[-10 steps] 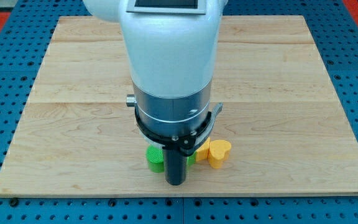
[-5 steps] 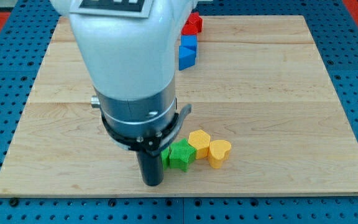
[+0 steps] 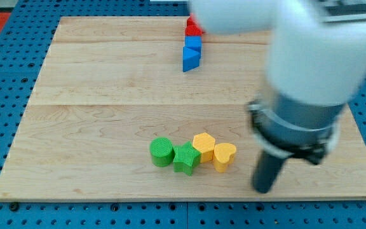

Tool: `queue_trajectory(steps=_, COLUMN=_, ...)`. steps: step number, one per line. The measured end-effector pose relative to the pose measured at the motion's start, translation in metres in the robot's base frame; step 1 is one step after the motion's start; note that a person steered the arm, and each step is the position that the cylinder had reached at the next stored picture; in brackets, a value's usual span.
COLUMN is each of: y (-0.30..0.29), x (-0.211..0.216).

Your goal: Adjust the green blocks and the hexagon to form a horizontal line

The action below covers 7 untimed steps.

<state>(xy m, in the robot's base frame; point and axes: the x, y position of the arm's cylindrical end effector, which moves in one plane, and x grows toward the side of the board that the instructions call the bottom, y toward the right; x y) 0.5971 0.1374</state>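
A big white robot arm with a dark rod at the bottom

The arm (image 3: pixel 316 44) is fat and round, with a smooth, shiny white shell that looks blurry in the camera view. Under the white part sits a grey metal band, like a wide ring. Below that comes a black ring with a thin, light-coloured edge and small bumps that stick out at the sides. A straight, dark, round rod comes out of the black ring. It is much thinner than the arm. My tip (image 3: pixel 264 189) is the flat lower end of that rod, and it is dark like the rest. At the very top of the arm a bit of a dark panel shows.
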Motion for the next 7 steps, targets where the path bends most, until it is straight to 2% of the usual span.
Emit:
queue_trajectory(steps=1, y=0.019, x=-0.049)
queue_trajectory(steps=2, y=-0.025, x=-0.102)
queue_trajectory(steps=3, y=-0.071, x=-0.126)
queue_trajectory(steps=4, y=-0.101, x=-0.118)
queue_trajectory(steps=7, y=-0.104, x=-0.071)
